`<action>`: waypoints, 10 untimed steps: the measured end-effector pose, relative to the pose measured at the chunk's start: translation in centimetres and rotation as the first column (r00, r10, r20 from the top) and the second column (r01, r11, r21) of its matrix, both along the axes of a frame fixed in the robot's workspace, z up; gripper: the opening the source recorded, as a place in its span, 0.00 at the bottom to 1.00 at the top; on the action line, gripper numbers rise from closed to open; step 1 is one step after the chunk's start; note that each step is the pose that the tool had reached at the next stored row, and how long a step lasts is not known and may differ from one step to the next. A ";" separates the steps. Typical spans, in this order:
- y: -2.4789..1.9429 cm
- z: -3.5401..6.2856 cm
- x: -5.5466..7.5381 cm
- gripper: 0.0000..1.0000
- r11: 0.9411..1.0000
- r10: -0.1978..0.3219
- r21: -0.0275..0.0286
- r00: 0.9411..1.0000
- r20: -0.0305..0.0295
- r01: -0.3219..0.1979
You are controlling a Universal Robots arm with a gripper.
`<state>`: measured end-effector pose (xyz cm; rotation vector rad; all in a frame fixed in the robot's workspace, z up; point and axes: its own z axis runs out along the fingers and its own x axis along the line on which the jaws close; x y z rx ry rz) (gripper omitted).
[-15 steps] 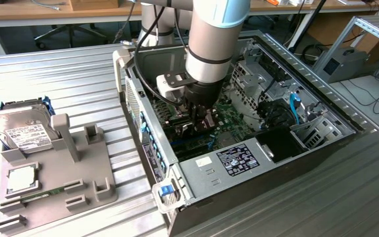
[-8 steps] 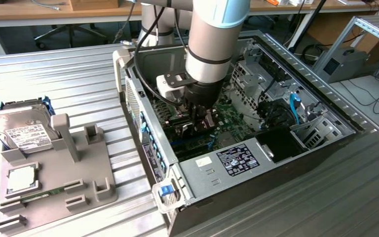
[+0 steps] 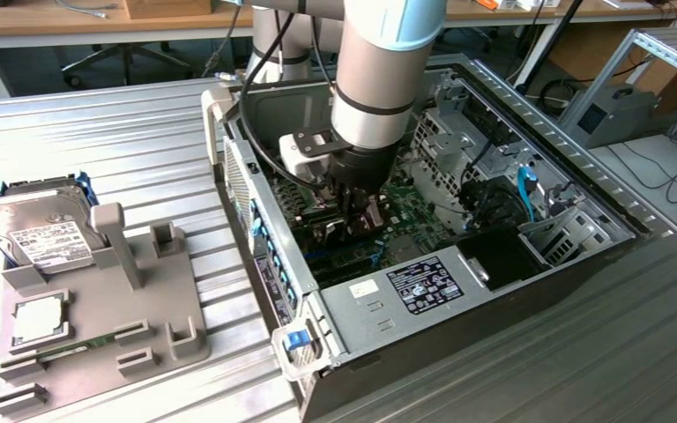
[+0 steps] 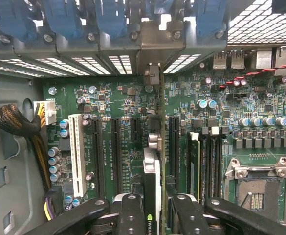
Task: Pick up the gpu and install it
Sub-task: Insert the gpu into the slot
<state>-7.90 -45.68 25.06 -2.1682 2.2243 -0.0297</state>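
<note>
My fingers grip the gpu edge-on, inside the computer case, bracket near the rear slots; pickup is done, seating it in the motherboard slot remains

Tool lowered inside open computer case.

Green motherboard with black expansion slots and one white slot; blue retention clips above. The gpu shows a silver-and-black edge between the black fingers. Grey computer case bearing a black-and-white label; grey ribbed table; grey holder; silver hard drive with white label.
</note>
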 end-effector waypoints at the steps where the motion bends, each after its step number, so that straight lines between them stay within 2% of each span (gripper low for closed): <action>1: 0.00 -0.02 0.0 0.27 1.000 0.000 0.000 1.000 0.000 0.000; 10: 0.00 -0.03 -0.2 0.27 1.000 0.000 0.000 1.000 0.002 0.000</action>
